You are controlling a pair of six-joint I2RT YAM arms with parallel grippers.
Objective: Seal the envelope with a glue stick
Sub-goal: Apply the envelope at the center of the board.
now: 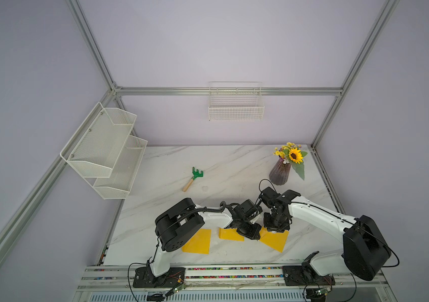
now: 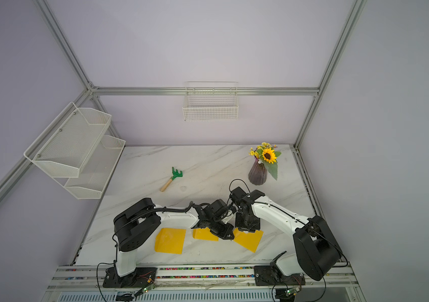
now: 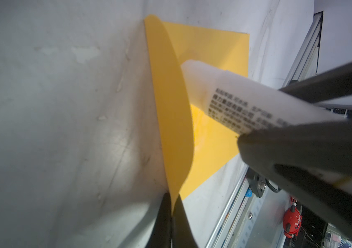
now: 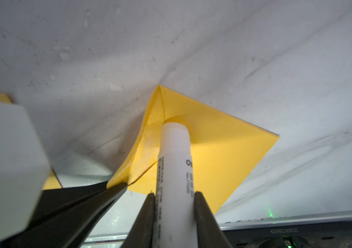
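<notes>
A yellow envelope [image 4: 224,154] lies near the table's front edge, seen in both top views [image 1: 273,243] [image 2: 250,241]. Its flap [image 3: 170,111] stands lifted, and my left gripper [image 3: 172,201] is shut on the flap's corner. My right gripper [image 4: 174,195] is shut on the glue stick [image 4: 175,158], a white tube with dark print. The tube's tip presses on the envelope just under the raised flap, close to the fold. In the left wrist view the glue stick [image 3: 231,96] reaches in behind the flap. In a top view both grippers [image 1: 254,236] [image 1: 273,231] hang close together over the envelope.
Two more yellow envelopes [image 1: 197,241] [image 1: 230,234] lie to the left, partly under my left arm. A green toy rake [image 1: 193,179] lies mid-table and a vase of flowers [image 1: 281,172] stands at the back right. A mesh shelf [image 1: 103,146] and a wire basket [image 1: 235,109] hang on the walls.
</notes>
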